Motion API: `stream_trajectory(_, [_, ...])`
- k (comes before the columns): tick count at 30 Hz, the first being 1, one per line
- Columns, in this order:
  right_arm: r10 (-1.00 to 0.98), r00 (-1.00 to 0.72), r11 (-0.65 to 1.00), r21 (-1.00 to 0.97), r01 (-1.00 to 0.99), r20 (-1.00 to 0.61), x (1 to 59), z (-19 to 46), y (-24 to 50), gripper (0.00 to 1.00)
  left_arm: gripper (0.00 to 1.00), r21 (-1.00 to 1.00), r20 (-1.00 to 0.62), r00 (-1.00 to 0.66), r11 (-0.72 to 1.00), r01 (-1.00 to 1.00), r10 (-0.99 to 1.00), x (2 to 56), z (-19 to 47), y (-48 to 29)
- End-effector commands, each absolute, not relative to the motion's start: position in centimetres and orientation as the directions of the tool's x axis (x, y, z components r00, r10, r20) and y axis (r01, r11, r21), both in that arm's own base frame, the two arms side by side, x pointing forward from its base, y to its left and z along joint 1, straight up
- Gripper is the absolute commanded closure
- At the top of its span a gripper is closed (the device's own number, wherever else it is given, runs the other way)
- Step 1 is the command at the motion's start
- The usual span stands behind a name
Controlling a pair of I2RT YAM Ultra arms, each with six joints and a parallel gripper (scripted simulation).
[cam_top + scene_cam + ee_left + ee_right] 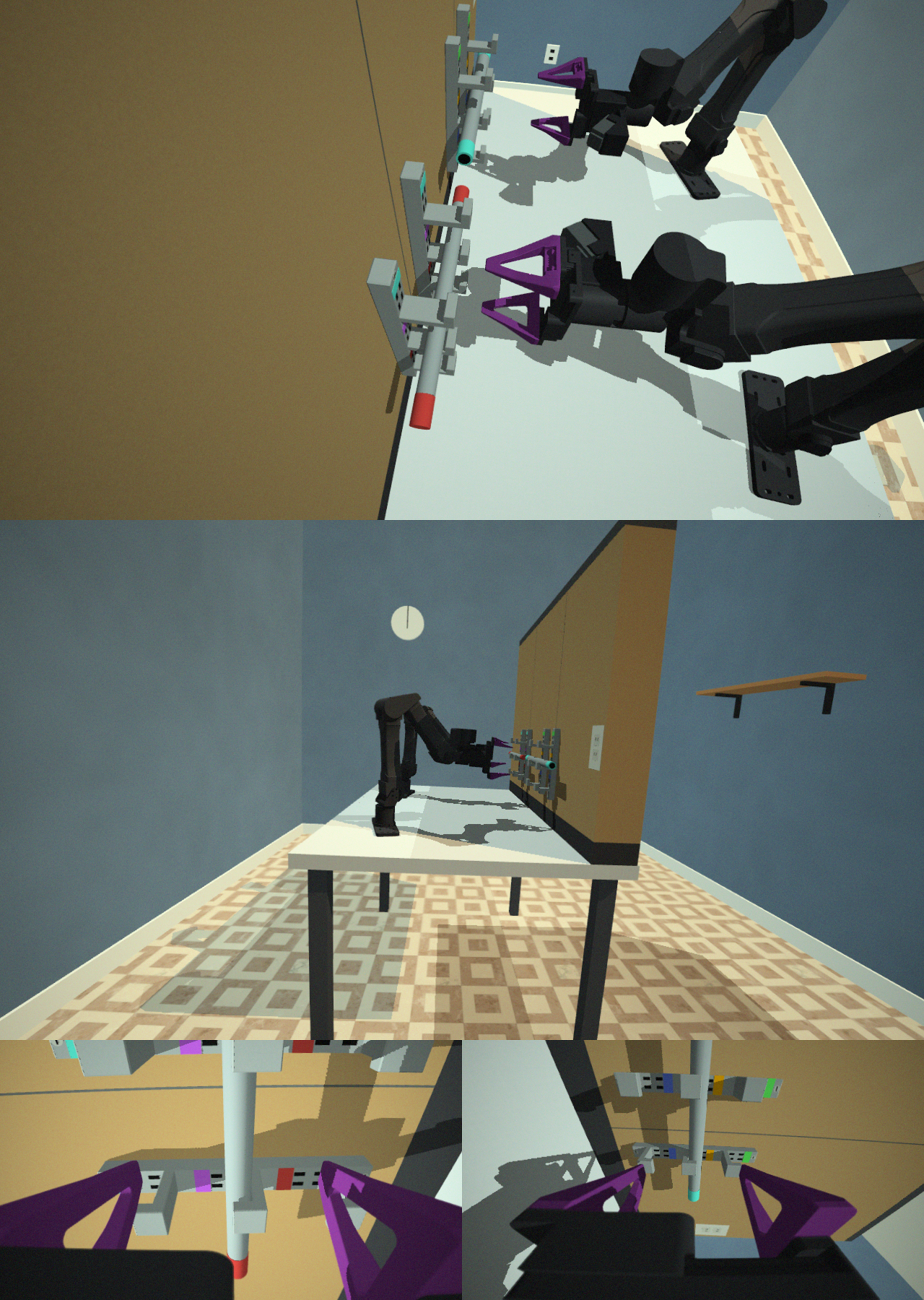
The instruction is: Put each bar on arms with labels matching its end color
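The red-ended bar (442, 284) lies on the middle pair of arms of the left rack (389, 303), by the purple labels (202, 1181). That rack's cyan labels (73, 1048) are on top and its red labels (285, 1179) at the bottom. My left gripper (484, 285) is open and empty, a short way in front of this bar (236, 1148), with its fingers on either side and not touching. The cyan-ended bar (473, 106) lies on the right rack's (452, 84) middle arms by the orange labels (709, 1155), between green (747, 1157) and blue (671, 1153). My right gripper (535, 98) is open and empty, farther back from its bar (698, 1112).
Both racks hang on a tall brown wall panel (193, 258) along the table's far edge. The arms' base plates (772, 439) (689, 169) sit on the table top. A wall outlet (550, 53) is beyond the right rack.
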State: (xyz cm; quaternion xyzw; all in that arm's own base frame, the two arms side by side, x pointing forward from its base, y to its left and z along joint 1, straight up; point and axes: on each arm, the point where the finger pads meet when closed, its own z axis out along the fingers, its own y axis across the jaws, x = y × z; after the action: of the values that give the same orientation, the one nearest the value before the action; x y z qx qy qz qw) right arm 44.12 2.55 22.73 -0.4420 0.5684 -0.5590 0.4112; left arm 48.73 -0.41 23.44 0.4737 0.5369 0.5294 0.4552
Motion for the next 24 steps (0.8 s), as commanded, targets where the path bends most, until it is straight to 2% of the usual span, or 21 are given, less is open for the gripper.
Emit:
stream_trajectory(1, [-0.964, -0.267, 0.000, -1.000, 0.000, 0.000, 44.2, 23.7, 2.9, 0.00, 0.00, 1.000, 0.000, -0.143, 0.000, 0.000, 0.990, 49.6, 24.5, 0.1])
stream_trajectory(24, [-0.964, -0.267, 0.000, -1.000, 0.000, 0.000, 44.2, 23.7, 2.9, 0.00, 0.00, 1.000, 0.000, -0.143, 0.000, 0.000, 0.990, 51.5, 24.2, 0.4])
